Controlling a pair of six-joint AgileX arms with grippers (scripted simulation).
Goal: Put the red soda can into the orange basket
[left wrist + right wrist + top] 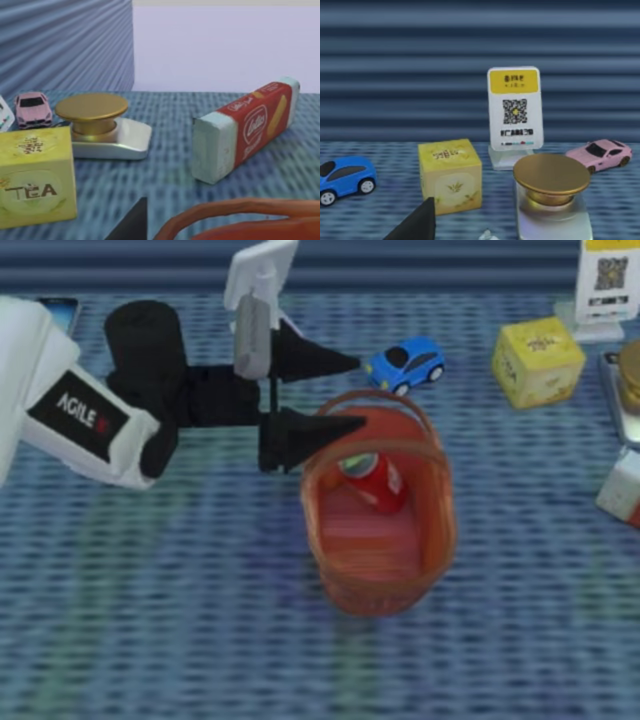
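Top view: left arm (80,415) is reaching in from the left side of the counter (150,640), its jaws (345,395) standing wide open and holding nothing, one dark finger (310,358) pointing toward the blue toy car (405,364), the other finger (310,432) lying over the left rim of the orange basket (440,530). Red soda can (378,480) is lying tilted inside the basket, at its far end under the arched handle (385,398), silver top facing up-left. Can is sitting apart from both fingers.

Yellow tea box (537,360) is sitting to the right of the car, with a QR-code sign (607,285) behind it.

Left wrist view is showing the basket rim (240,212), a red-and-white box (245,130), a gold-topped scale (100,127) and a pink toy car (32,109).

Right arm is not appearing in the top view; its wrist view is showing only one dark finger tip (417,222), so I cannot tell how its jaws are standing.
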